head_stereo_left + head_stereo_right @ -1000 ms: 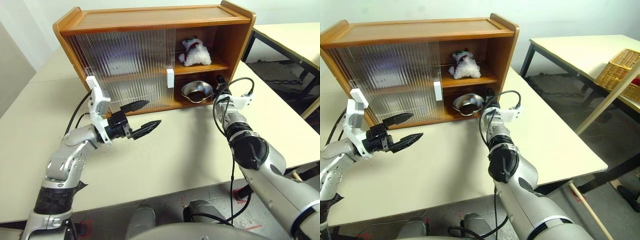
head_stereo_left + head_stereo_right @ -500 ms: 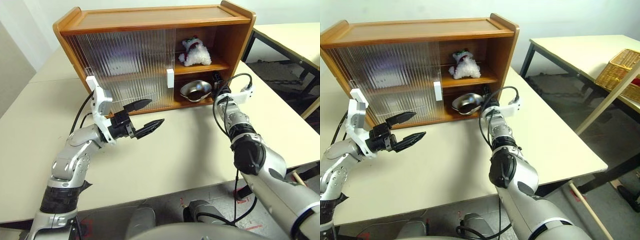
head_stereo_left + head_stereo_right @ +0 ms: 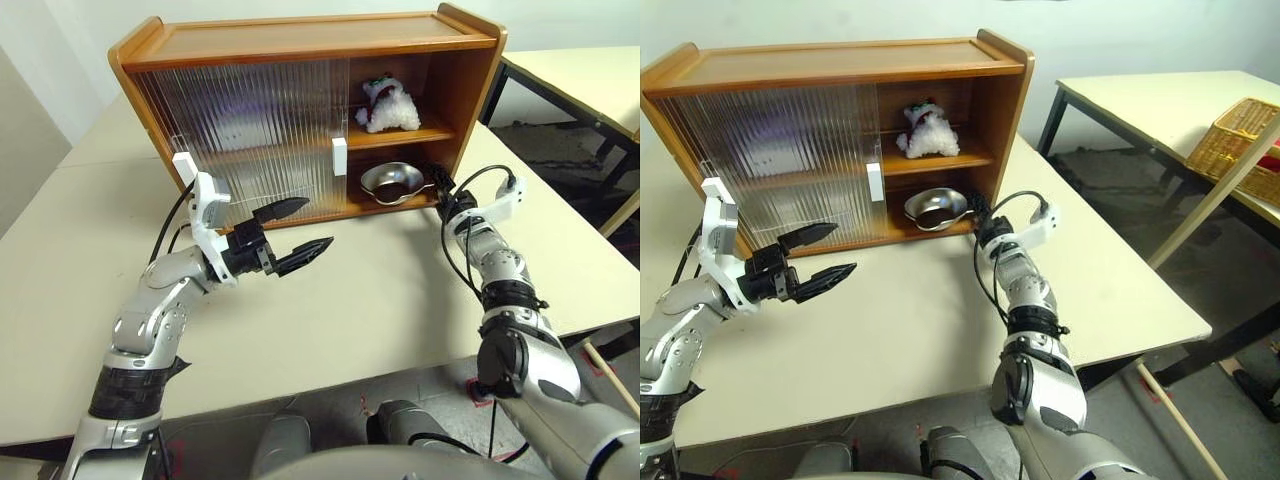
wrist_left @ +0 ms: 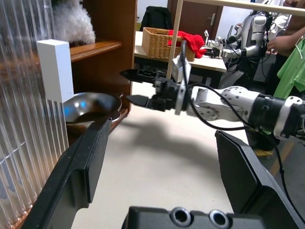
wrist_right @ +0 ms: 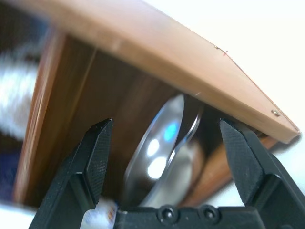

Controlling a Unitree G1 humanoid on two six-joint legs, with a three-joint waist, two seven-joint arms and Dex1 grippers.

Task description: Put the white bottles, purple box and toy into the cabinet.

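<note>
Right tool (image 3: 437,184) back from cabinet (image 3: 300,50)

head eyes: down over table, both on cabinet (image 3: 300,60); wrists: level, near; shared: steel bowl (image 4: 90,107)

Steel bowl (image 3: 393,182) on a lower shelf; wicker basket (image 3: 1240,147) on a far table (image 3: 1150,100).

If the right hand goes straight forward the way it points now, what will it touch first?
Most likely the steel bowl on the lower shelf of the cabinet. The open right hand points at it from just outside; depth is uncertain.
</note>
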